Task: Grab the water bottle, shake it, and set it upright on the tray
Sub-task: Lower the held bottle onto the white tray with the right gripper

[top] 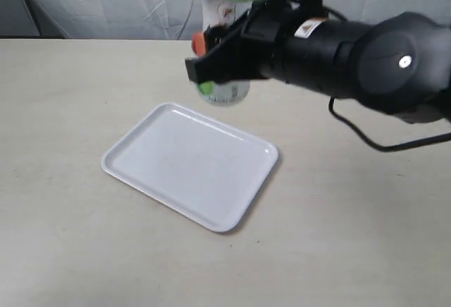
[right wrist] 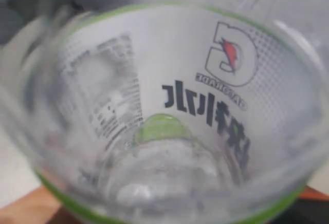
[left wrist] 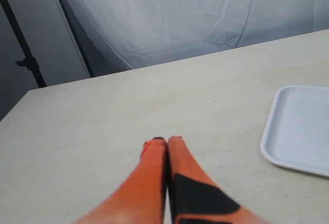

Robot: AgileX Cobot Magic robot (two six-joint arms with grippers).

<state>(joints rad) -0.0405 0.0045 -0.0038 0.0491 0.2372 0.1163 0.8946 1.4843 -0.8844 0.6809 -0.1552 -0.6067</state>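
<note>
Fingers of the right gripper (top: pixel 204 66) pinch the bottle (top: pixel 229 11) from both sides and hold it in the air, just past the tray's (top: pixel 190 170) 12 o'clock edge. Table (top: pixel 63 236) spreads wide at the tray's 3, 6 and 9 o'clock, with a white curtain (top: pixel 106 1) behind. A black cable (top: pixel 366 136) trails at 3 o'clock. The right arm (top: pixel 366 60) reaches in level from 3 o'clock. The left gripper's (left wrist: pixel 167 144) fingers are pressed together high over the table, off to one side of the tray.

Exterior high above the tray (top: pixel 190 170); left wrist raised, same tray shared; right wrist tight against the water bottle (right wrist: pixel 164 106).
</note>
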